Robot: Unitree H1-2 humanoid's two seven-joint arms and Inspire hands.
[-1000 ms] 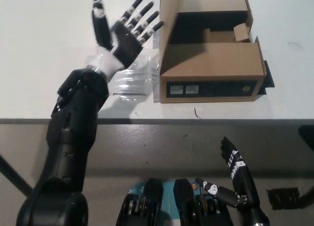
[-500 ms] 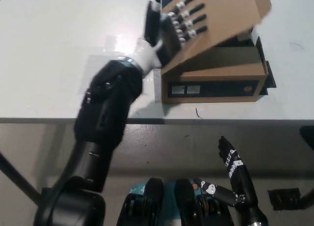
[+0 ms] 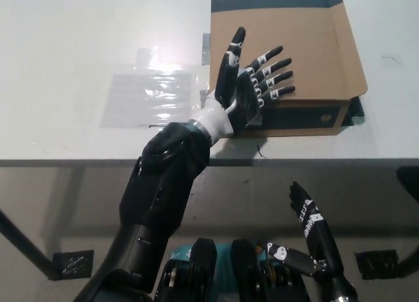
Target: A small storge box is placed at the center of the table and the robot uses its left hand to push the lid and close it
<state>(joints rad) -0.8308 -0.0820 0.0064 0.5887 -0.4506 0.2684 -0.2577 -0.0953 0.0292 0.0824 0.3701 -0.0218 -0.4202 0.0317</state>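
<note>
Left hand (image 3: pixel 243 86): fingers spread, palm up, holding nothing; I read it as lying flat on the near left part of the lid (image 3: pixel 308 40), fingertips pointing away and to the right. Contact looks made but I cannot confirm pressure from this angle.

Storage box (image 3: pixel 298 115): cardboard, at the table's (image 3: pixel 78 40) near edge, centre-right in my view. Lid appears down, covering the whole top; only the dark front wall shows beneath it. Long axis runs left to right; the box lies right of and beyond the wrist, so the left hand is far the nearer.

Plastic sheet (image 3: pixel 150 92): clear, flat, just left of the box.

Right hand (image 3: pixel 314 233): resting low, below the table edge, fingers apart, empty.

Judgement: closing looks almost done; any last press goes straight down.
</note>
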